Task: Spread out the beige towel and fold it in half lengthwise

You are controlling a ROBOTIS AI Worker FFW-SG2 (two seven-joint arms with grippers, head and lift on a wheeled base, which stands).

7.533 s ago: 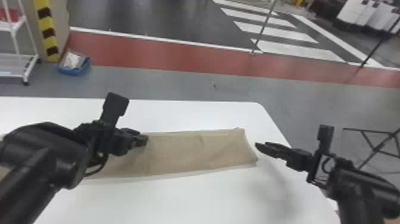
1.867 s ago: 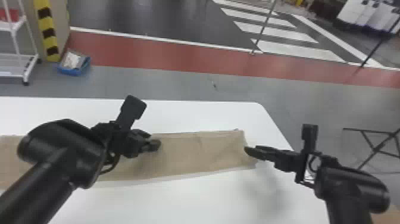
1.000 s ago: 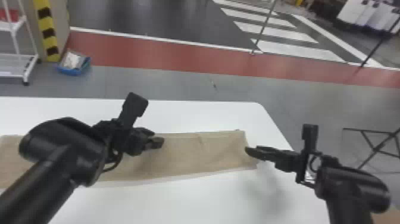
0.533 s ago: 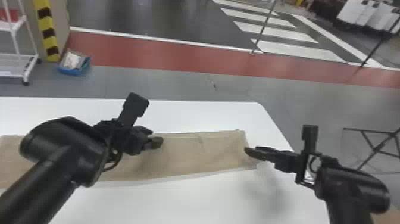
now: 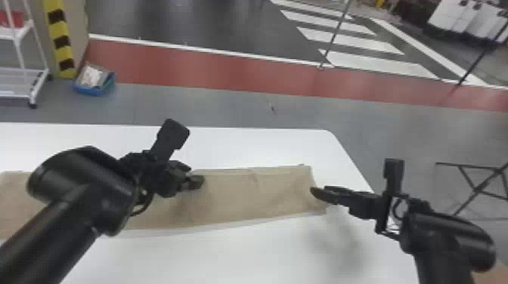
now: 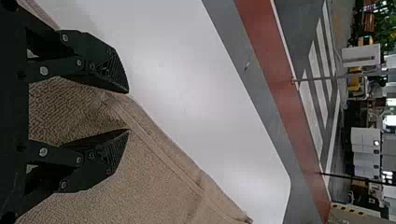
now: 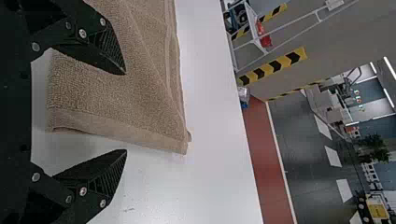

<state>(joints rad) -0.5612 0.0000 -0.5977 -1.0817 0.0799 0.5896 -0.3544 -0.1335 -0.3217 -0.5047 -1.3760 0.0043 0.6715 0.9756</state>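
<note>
**Jaws open at two places along the beige towel (image 5: 260, 196)**

Head view: the beige towel lies as a long, narrow strip on the white table (image 5: 257, 147), its left stretch passing beneath the left arm (image 5: 83, 189). The left gripper (image 5: 194, 174) is above the towel's middle stretch, close to its far edge, with its two tips apart. The right gripper (image 5: 317, 192) points in from the right, its tips at the towel's right end. A soft shadow falls on the table just nearer than that end. Well beyond the towel, a red floor band (image 5: 208, 70) crosses the room, with a blue container (image 5: 92, 90) beyond the towel to the left and a white rack (image 5: 15, 95) farther left. To the towel's right, past the table, stands a thin black frame (image 5: 472, 166).

Left wrist view: the left gripper's (image 6: 128, 111) jaws stand partly open, with towel fabric showing in the gap. A seam-like band runs along the towel's edge, slightly creased near the fingers (image 6: 111, 70). Whether the tips touch the cloth, I cannot tell.

Right wrist view: the right gripper's (image 7: 125, 112) jaws are wide apart, one over the towel and the other past its hemmed end, over the table. Layers show at that end, with a small bit of cloth sticking out at the far corner.
</note>
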